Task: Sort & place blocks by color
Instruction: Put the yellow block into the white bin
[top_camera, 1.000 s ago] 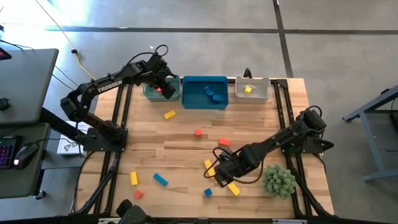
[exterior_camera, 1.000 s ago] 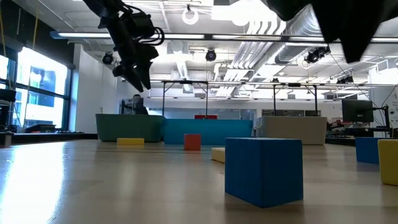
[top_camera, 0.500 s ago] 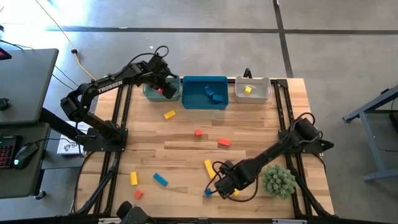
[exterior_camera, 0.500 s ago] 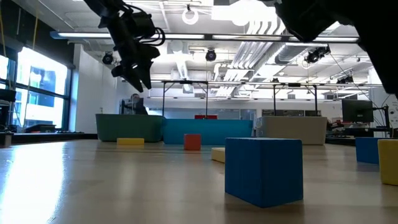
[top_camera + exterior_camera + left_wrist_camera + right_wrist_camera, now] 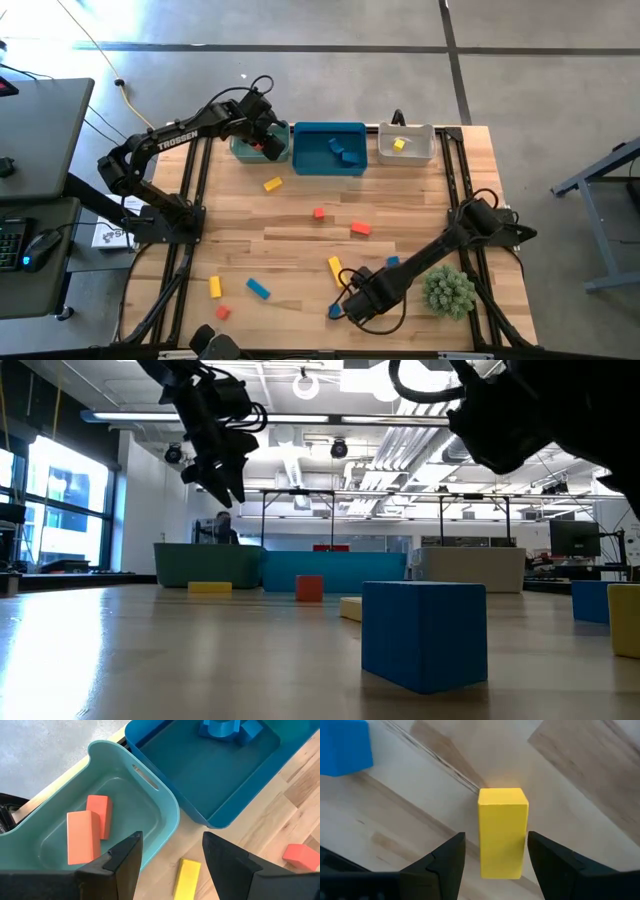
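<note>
Yellow block [image 5: 502, 832] lay on the wooden table [image 5: 290, 225] near its front edge, framed between the right gripper's [image 5: 495, 862] open fingers, ungrasped. Descending squarely before closing seemed wise. Left gripper [image 5: 170, 865] hovered open, empty, over the teal bin [image 5: 150, 805].

"TROSSEN" in white on the left arm [image 5: 178, 130]

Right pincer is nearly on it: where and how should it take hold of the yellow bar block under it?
Grip the yellow bar block across its two long sides, mid-length, coming straight down. The open right pincer already straddles it, and both long faces are clear of the small blue cube.
</note>
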You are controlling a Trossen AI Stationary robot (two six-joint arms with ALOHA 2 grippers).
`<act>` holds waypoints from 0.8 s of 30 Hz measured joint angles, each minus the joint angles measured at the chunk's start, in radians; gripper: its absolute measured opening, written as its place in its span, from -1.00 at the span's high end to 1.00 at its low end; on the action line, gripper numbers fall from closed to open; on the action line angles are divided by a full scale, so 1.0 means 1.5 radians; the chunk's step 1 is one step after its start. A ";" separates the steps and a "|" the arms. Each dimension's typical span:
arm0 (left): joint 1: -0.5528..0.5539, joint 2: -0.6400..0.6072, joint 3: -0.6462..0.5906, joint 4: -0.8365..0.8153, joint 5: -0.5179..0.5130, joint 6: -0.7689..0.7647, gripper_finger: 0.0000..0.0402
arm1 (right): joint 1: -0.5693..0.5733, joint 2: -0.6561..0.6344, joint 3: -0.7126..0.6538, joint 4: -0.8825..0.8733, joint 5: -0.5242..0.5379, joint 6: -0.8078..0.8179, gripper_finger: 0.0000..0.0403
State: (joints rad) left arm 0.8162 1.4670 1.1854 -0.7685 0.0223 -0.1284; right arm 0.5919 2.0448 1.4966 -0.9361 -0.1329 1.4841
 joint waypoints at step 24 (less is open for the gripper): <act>0.000 0.000 0.000 -0.036 0.000 0.068 0.02 | -0.040 0.014 0.000 0.025 -0.045 -0.015 0.49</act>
State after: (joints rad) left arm 0.8162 1.4670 1.1854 -0.8228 0.0216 -0.0267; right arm 0.5322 2.0657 1.4967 -0.8986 -0.2009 1.4612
